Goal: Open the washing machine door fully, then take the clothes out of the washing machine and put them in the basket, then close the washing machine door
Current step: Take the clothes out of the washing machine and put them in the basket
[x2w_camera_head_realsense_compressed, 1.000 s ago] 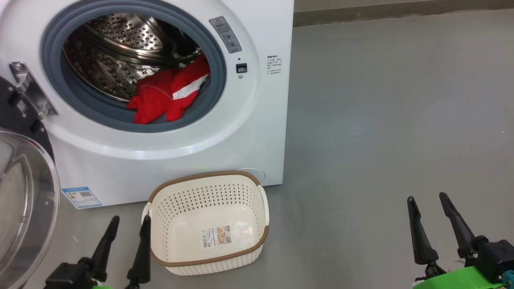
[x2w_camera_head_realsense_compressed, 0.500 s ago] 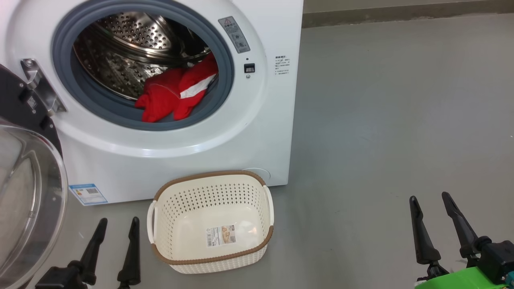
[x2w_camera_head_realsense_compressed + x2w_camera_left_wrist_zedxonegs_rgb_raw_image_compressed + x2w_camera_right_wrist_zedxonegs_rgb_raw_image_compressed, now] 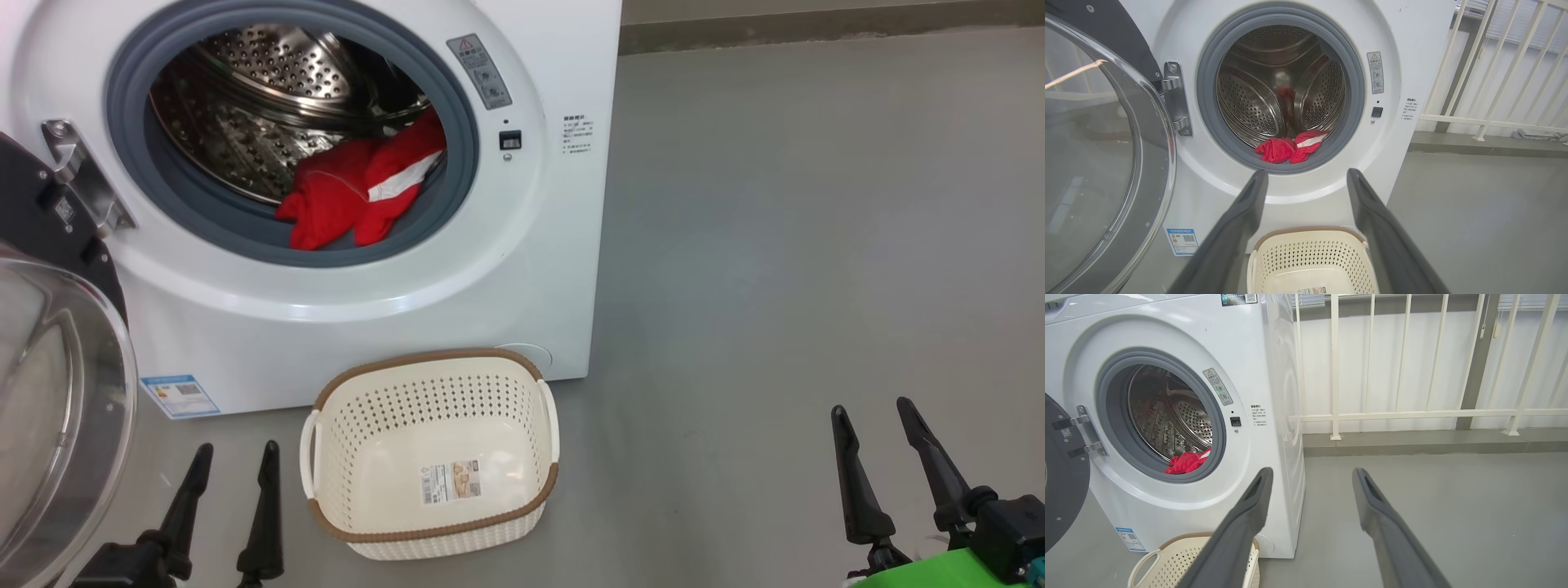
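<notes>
The whole head view has slid a little to the right, so the camera turned; the washer [image 3: 522,269] and basket [image 3: 433,535] did not move on the floor [image 3: 775,245]. The left pincer [image 3: 237,449] has pulled back a bit: a second ago its fingers were close beside the basket's left side, and now some floor shows between them. The right pincer [image 3: 870,406] sits in the same spot, well off to the right. Both pincers are wide open and hold nothing. The door [image 3: 57,408] is swung out to the left on its hinge, so I think the opening step is done and the next job is to reach in for the clothes [image 3: 343,204]. They are a red bundle with a white stripe at the front edge of the drum [image 3: 245,106], low and to the right, with one end flopped onto the grey ring [image 3: 237,233]. The bundle's long way runs from low left to high right in the head view, and the low end points out toward the basket. The basket stands on the floor just in front of the washer, open side up
</notes>
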### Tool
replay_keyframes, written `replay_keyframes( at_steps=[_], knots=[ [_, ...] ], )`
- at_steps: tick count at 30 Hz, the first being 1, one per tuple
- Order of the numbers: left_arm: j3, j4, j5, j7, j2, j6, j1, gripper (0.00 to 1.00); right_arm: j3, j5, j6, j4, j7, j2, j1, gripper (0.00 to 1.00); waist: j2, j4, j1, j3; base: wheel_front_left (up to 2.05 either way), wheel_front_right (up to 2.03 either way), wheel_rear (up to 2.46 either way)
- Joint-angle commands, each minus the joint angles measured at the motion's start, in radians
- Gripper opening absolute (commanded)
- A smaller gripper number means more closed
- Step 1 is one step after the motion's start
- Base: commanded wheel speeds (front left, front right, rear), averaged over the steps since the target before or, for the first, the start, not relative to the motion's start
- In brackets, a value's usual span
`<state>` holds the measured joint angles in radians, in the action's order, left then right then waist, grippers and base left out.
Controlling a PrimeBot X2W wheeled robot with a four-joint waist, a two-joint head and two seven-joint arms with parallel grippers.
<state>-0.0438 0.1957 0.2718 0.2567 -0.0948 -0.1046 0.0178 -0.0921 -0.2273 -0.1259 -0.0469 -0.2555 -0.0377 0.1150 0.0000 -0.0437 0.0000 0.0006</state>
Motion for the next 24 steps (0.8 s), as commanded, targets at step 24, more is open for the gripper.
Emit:
replay_keyframes(
  at_steps=[24],
  knots=[
    [-0.028, -0.061, -0.018, 0.005, 0.014, -0.002, 0.025, 1.00, 0.043, 0.001, -0.005, 0.016, -0.006, -0.013, -0.024, 1.00, 0.0000, 0.008, 0.0000, 0.014, 1.04, -1.04, 0.00]
  ],
)
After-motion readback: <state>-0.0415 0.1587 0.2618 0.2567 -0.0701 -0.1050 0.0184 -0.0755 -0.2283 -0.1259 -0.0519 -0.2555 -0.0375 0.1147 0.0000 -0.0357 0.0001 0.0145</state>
